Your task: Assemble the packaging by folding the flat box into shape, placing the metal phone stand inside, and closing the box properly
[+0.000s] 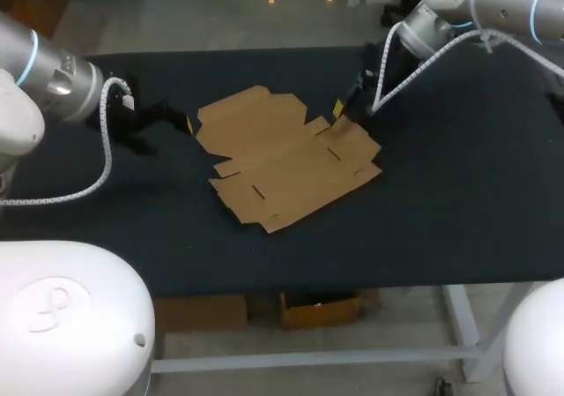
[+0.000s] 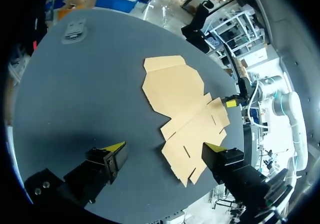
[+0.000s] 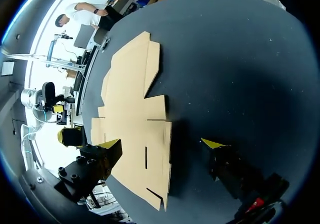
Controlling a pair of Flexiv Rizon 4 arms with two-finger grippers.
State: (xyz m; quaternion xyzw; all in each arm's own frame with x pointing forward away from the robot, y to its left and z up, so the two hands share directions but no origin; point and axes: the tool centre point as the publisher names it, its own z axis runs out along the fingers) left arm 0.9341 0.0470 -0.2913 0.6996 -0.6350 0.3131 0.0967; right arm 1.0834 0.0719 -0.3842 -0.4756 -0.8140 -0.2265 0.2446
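Wholly flat tan slotted box blank; left hand and right hand wide.

No readable txt, labels, nos. or signs anywhere; flat box is plain cardboard, no print.

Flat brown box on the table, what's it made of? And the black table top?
The flat brown box looks like thin cardboard: matte tan, with cut slots, flaps and fold creases. The black table top looks covered in a dull mat, maybe cloth or rubber; it shows no shine, so I cannot be sure.
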